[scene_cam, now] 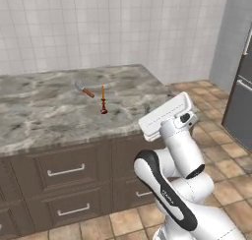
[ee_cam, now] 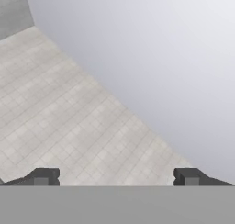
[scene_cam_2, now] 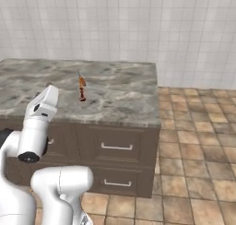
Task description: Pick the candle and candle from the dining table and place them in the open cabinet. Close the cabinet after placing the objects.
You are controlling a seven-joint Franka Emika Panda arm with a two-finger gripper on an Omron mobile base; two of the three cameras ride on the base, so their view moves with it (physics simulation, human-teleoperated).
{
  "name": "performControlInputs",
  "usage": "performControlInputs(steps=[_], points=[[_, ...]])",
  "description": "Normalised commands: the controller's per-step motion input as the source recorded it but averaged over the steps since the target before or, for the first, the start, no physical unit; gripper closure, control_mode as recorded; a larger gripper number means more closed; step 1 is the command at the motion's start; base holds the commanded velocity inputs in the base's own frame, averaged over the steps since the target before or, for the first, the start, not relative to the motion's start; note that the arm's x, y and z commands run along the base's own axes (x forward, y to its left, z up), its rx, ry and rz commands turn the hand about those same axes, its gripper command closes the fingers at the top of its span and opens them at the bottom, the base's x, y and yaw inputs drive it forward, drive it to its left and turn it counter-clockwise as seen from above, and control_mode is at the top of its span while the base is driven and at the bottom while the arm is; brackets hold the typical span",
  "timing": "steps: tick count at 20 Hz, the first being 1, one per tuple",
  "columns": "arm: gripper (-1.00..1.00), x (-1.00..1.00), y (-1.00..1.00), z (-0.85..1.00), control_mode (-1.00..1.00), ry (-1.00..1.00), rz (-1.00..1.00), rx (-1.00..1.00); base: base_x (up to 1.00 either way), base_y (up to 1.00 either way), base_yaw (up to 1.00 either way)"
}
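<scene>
I am holding my gripper wide open and empty, aimed at the tiled wall, well short of the orange taper candle. The candle is standing upright on the marble surface, just beside the knife. Risk: a sideways approach is likely to topple the thin candle or snag the knife.

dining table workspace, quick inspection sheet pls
surface: dining table, marble top over dark drawer fronts.
job's things: orange taper candle upright mid-table; second candle and cabinet nothing seen.
clutter: knife lying just behind the taper.
grippers: gripper open, empty, aimed at the tiled wall and ceiling, away from the table.
cables: nothing seen.
surroundings: white tiled wall, tan tile floor, grey appliance at right.
</scene>
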Motion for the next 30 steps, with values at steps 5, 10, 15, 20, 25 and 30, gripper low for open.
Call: performControlInputs(steps=[5, 10, 15, 20, 25, 30], points=[[-1.00, 0.00, 0.00, 0.00, 1.00, 0.00, 0.00, 0.00, 0.48, -0.65, 0.07], [-1.00, 0.00, 0.00, 0.00, 1.00, 0.00, 0.00, 0.00, 0.91, -0.25, 0.08], [-1.00, 0.00, 0.00, 0.00, 1.00, 0.00, 0.00, 0.00, 1.00, -0.15, 0.09], [-1.00, 0.00, 0.00, 0.00, 1.00, 0.00, 0.00, 0.00, 0.87, -0.09, 0.09], [-1.00, 0.37, -0.15, -0.01, -1.00, 0.00, 0.06, 0.03, 0.27, -0.07, 0.04], [-1.00, 0.65, -0.11, 0.05, -1.00, 0.21, 0.08, 0.04, 0.00, 0.00, 0.00]])
